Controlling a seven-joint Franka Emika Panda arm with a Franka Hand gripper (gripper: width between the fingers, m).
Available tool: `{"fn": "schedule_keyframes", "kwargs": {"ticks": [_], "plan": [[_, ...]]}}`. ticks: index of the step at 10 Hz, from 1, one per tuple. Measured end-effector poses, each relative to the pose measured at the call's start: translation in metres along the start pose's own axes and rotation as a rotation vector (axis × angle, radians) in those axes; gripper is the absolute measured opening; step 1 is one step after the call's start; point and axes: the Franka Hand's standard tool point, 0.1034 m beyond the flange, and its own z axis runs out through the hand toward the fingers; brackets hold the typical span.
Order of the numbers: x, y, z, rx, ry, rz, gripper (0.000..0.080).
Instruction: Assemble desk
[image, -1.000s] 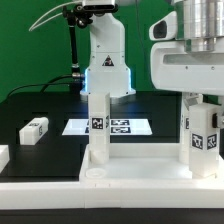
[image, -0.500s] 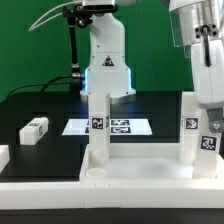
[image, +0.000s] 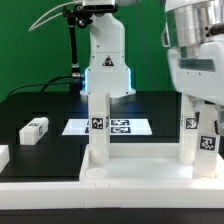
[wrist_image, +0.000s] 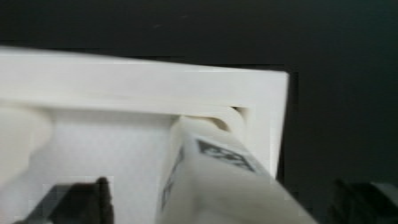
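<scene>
Exterior view, desk top: the white rimmed desk top (image: 140, 168) was seen lying flat on the black table (image: 40, 105), right at the front of the shot.
Exterior view, standing legs: three square posts were found upright on it, the first leg (image: 98, 125) toward the exterior view's left and the second leg (image: 193, 135) and another behind it toward the exterior view's right. Tags were shown to the camera on all three.
Exterior view, loose leg: a loose leg (image: 35, 128) was seen lying on its side on the table, well apart from the desk top, on the exterior view's left.
Exterior view, marker board: the marker board (image: 125, 127) was seen flat on the table behind the first leg.
Exterior view, gripper: the gripper (image: 203, 105) was parked right over the second leg. Its fingers couldn't really be made out from here.
Wrist view, second leg: the tagged post (wrist_image: 222, 165) was seen from above, standing at a corner of the desk top (wrist_image: 125, 90), with black table past the edge.
Wrist view, gripper: two dark fingers (wrist_image: 80, 200) were seen spread wide, one on either side of the second leg with a gap on each side, so nothing was gripped.
</scene>
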Motion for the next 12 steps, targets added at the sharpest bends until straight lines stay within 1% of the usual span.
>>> {"fn": "schedule_keyframes", "kwargs": {"ticks": [1, 2, 3, 4, 5, 6, 7, 8, 9, 10, 11, 12], "plan": [[0.005, -0.001, 0.0, 0.028, 0.016, -0.038, 0.0628], [0.006, 0.0, 0.001, 0.022, 0.023, -0.114, 0.0645], [0.007, 0.0, 0.001, 0.02, 0.027, -0.222, 0.0648], [0.008, 0.0, 0.001, 0.018, 0.029, -0.257, 0.0648], [0.009, 0.001, 0.001, 0.012, 0.037, -0.354, 0.0649], [0.007, 0.0, -0.001, -0.033, 0.058, -0.55, 0.0649], [-0.002, -0.005, -0.004, -0.059, 0.085, -0.744, 0.0649], [-0.013, -0.004, -0.002, -0.08, 0.086, -0.774, 0.0649], [-0.014, -0.003, -0.001, -0.077, 0.083, -0.759, 0.0649], [-0.012, -0.003, -0.002, -0.078, 0.085, -0.757, 0.0546], [-0.009, -0.001, -0.001, -0.084, 0.086, -0.751, 0.0411], [-0.006, 0.002, 0.0, -0.089, 0.087, -0.638, 0.0411]]}}
